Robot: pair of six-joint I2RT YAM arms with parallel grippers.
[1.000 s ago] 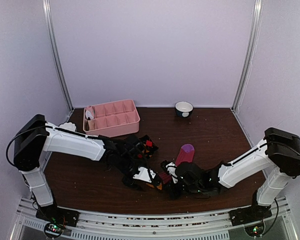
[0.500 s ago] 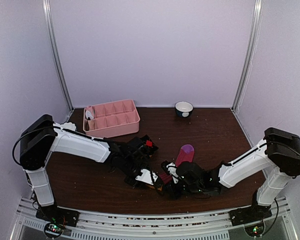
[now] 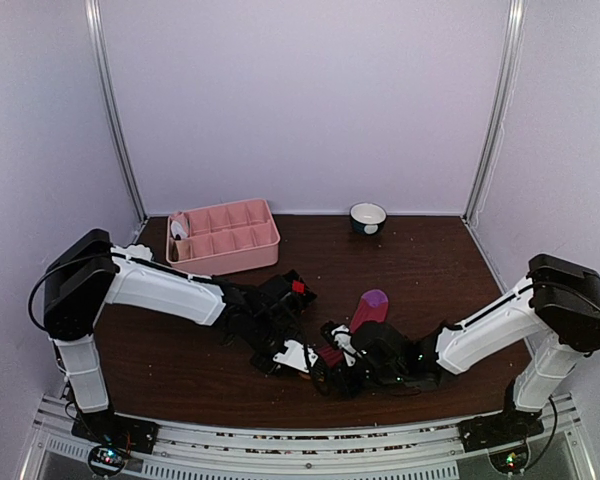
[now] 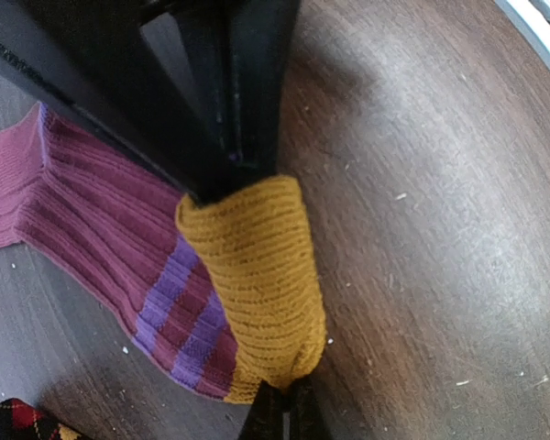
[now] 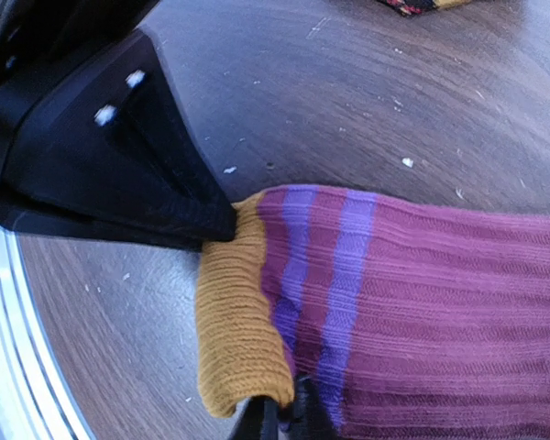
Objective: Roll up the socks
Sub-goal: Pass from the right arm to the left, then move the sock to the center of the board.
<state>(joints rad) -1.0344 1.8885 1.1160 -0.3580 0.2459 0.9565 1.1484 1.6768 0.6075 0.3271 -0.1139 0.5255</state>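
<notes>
Close to the near edge of the table [image 3: 430, 270], between the two arm bases, both arms reach inward and their tips meet low over the dark wood. Seen from the left wrist, the left gripper [image 4: 255, 293] is clenched on the mustard cuff [image 4: 257, 266] of the magenta sock [image 4: 82, 220]: one black finger [image 4: 229, 101] presses down on the knit from above, the other shows only as a dark tip under the bunched fold. The right gripper [image 5: 254, 321] is clamped on the same mustard band from the opposite side, and its wrist camera shows the cuff doubled over between its fingers, with two purple stripes just behind it and ribbed magenta fabric filling the rest of that view. The fabric behind the cuff lies flat on the wood.

From above, the sock runs away from the pinch point toward the back right and ends in a rounded purple toe near the middle of the table. Just to the left of it, beyond the left arm's wrist, lies the argyle sock [image 3: 293, 288] — black with red showing, crumpled, touched by neither gripper. A corner of it shows at the edge of each wrist view.

Farther back on the left stands the pink tray [image 3: 225, 258], with a small white item in its leftmost compartment — what it is I cannot tell. At the far edge, against the back wall, sits a small bowl [image 3: 368, 217], well apart from everything else
</notes>
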